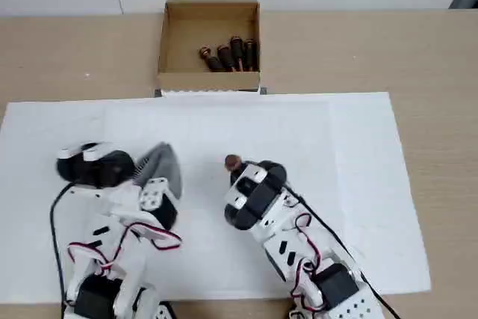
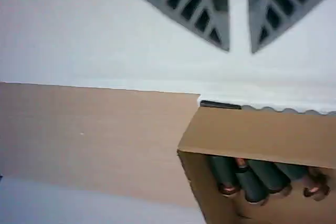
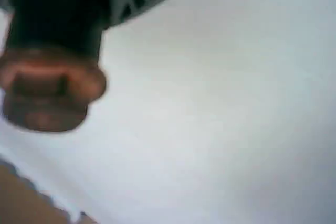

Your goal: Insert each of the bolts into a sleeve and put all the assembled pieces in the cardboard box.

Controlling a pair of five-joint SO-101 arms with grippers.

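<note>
The cardboard box [image 1: 171, 42] stands at the far edge of the white paper and holds several dark sleeves with brown bolt heads [image 1: 230, 55]; the left wrist view shows the box [image 2: 262, 135] and these pieces [image 2: 252, 179] too. My right gripper [image 1: 239, 172] is near the middle of the paper, shut on a black sleeve [image 3: 52, 19] with a brown bolt head [image 3: 50, 93] sticking out of its end [image 1: 232, 161]. My left gripper [image 1: 163, 156] hovers over the paper to the left. Its grey fingers [image 2: 189, 3] stand slightly apart with nothing between them.
The white paper sheet [image 1: 351, 147] covers most of the wooden table [image 1: 433, 57]. Bare paper lies between the grippers and the box. Both arms' bodies and cables take up the near edge of the table.
</note>
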